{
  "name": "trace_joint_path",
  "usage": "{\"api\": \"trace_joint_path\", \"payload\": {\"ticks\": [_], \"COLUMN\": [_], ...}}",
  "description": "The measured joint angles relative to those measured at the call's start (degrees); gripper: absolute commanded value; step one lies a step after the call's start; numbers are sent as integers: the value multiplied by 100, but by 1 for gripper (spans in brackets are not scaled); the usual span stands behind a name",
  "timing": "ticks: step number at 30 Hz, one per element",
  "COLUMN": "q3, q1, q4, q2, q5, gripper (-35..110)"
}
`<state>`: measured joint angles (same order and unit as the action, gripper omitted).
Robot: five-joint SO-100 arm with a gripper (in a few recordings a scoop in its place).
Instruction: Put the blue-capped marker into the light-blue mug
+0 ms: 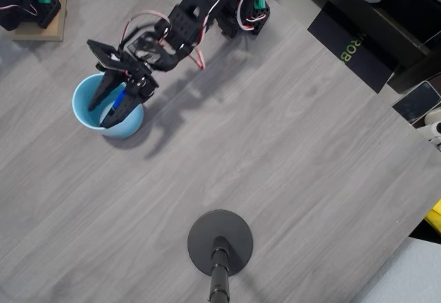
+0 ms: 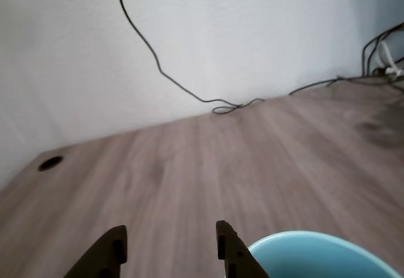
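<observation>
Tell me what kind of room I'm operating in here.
Probably a home or hobby desk, not a factory: a grey wood-look table against a plain white wall, loose cables trailing along it, and a round-based stand on the tabletop.

One light-blue mug [image 1: 89, 107] stands on the one grey wood-grain counter [image 1: 275, 144], and its rim shows again in the wrist view [image 2: 315, 253]; one blue-capped marker [image 1: 118, 100] shows over the mug's opening; one black arm carries one tool [image 1: 110, 103] with two dark fingers [image 2: 104, 253], both counted in the wrist view with a gap between them; one round black stand base [image 1: 220, 233] with one pole rises from the counter's near edge; one dark cable [image 2: 158, 69] hangs down the wall; one round hole [image 2: 50, 163] sits in the counter near that wall.
</observation>
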<state>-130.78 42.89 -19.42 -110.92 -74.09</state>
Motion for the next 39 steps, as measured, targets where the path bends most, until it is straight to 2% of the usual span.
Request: {"api": "trace_joint_path", "payload": {"ticks": [6,12,19,25,30,34,39], "q3": [9,44,-44,-729,-2004,-3234,-4052], "q1": [-527,-1292,-2171,-2681,-3278,-3630,-3788], "q4": [2127,4148,5528,6021,6029,6100,6645], "q2": [-1503,-2268,-2338,-2900,-4289,-6108,-7374], "q5": [844,1784,4298,4685,4799,4799,4781], "gripper": [0,0,0,0,0,0,0]}}
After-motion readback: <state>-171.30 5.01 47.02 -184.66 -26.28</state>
